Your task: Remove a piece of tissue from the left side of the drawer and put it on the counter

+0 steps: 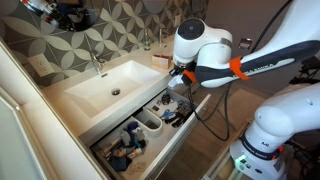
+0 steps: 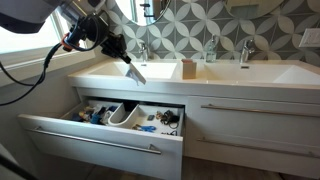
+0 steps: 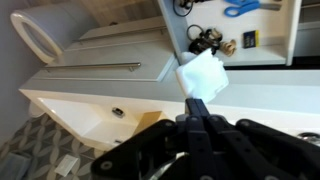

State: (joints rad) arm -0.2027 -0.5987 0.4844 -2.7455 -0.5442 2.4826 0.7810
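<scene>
Counter: a white vanity counter (image 2: pixel 200 82) runs across the middle of the frame in an exterior view, and its long edge shows at lower left in the wrist view.
Room: a bathroom, with a wall of grey and white petal-pattern tiles (image 2: pixel 195 22) behind the counter and a wall socket (image 2: pixel 309 38) at upper right.
Basins: two are sunk in the counter, one basin (image 2: pixel 105 76) at left of centre and another at the right edge. The near one fills the middle of the frame in an exterior view (image 1: pixel 110 88).
Taps: two, one tap (image 2: pixel 142 50) behind each basin. A small brown box (image 2: pixel 188 68) stands on the counter between the basins.
Drawer: one drawer (image 2: pixel 95 135) is pulled open at lower left, with a long bar handle on its front.
Drawer contents: white curved dividers (image 2: pixel 125 116) sit among small blue and dark items too small to name. In the wrist view blue scissors (image 3: pixel 240 8) lie at the top of the frame.
Closed fronts: two closed fronts (image 2: pixel 250 125), each with a bar handle, sit to the right of the open drawer.
Arm: one white arm (image 1: pixel 215 55) comes in from the right of the frame.
Claw: one claw (image 3: pixel 196 103), pinched narrow on the tissue. It shows at upper left in an exterior view (image 2: pixel 120 57).
Tissue: one white tissue (image 3: pixel 203 74) hangs from the claw tips in the air, out of the drawer and not lying on the counter. In an exterior view it sits just above the counter's front edge (image 2: pixel 135 72).
</scene>
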